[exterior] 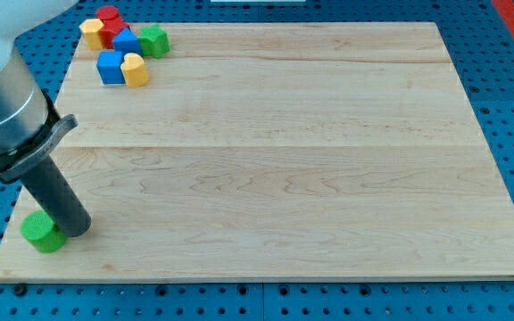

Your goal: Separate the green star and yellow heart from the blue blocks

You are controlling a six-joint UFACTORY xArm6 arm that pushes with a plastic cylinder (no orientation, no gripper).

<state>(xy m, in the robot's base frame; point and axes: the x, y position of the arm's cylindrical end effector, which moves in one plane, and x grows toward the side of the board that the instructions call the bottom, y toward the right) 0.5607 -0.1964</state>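
A green star (153,41) sits at the view's top left, touching a blue block (127,41). A yellow heart (135,69) lies just below, touching a blue cube (110,67) on its left. Two red blocks (109,21) and a yellow block (92,34) complete that cluster. My tip (77,229) is far away at the view's bottom left corner, touching the right side of a green round block (42,232).
The wooden board (284,160) lies on a blue perforated table. The arm's grey body (3,98) hangs over the board's left edge.
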